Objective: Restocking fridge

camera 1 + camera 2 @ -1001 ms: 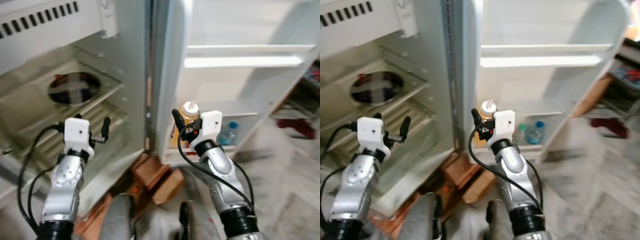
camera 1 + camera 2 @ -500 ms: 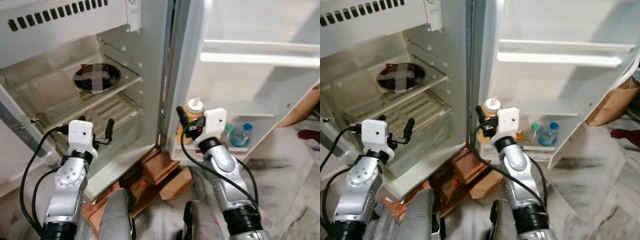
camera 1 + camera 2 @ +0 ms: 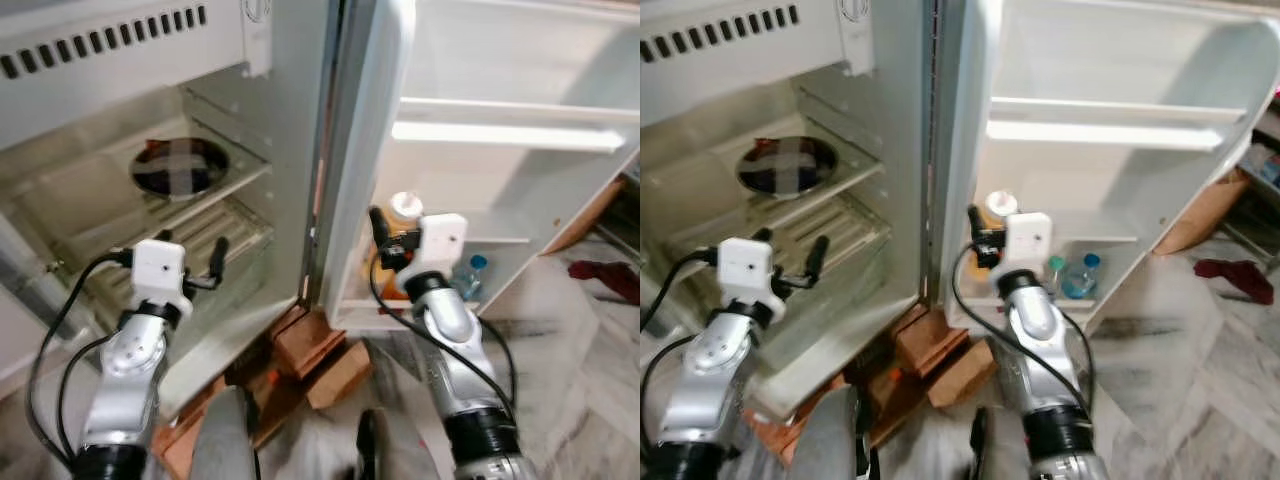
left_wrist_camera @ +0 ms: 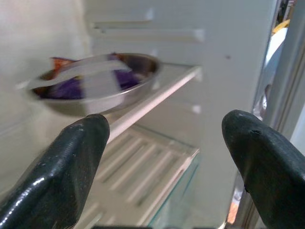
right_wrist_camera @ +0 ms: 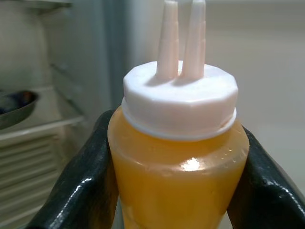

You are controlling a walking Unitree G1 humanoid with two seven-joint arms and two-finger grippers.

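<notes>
The fridge (image 3: 300, 150) stood open, a bowl (image 3: 180, 167) on its shelf and two bottles (image 3: 1072, 276) in the door. The right gripper (image 5: 174, 171) clasped a sauce bottle (image 5: 177, 157), unplaced; the left gripper (image 4: 167, 157) hung released.

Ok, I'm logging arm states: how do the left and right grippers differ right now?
The right gripper is shut on an orange sauce bottle; the left gripper is open and holds nothing. The right gripper is low at the open fridge door; the left gripper faces the fridge interior, toward the steel bowl on its shelf. Both have black fingers.
</notes>
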